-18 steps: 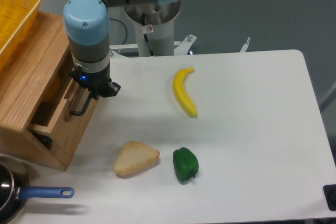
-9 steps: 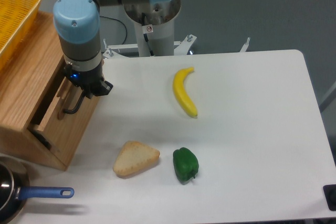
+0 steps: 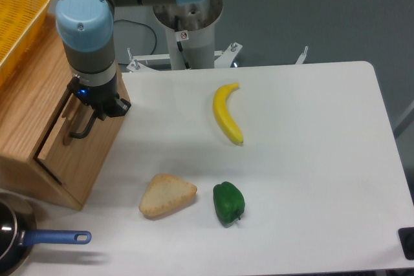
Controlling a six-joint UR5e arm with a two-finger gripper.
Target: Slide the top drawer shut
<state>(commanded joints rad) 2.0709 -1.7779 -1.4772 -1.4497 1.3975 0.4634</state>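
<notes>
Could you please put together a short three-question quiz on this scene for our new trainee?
1. True or false: the gripper is at the black handle of the top drawer.
2. Which lies nearest the green pepper: A) banana, B) bread slice, C) pan?
3. What colour is the basket on the cabinet?

Key: 1 true; 2 B; 3 yellow.

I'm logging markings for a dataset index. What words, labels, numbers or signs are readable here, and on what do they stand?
No readable words or numbers.
Small round red-rimmed sticker on the robot's base column: a prohibition-style sign, too small to read.
Banana, pepper, bread, drawer, basket, pan: no text visible.
</notes>
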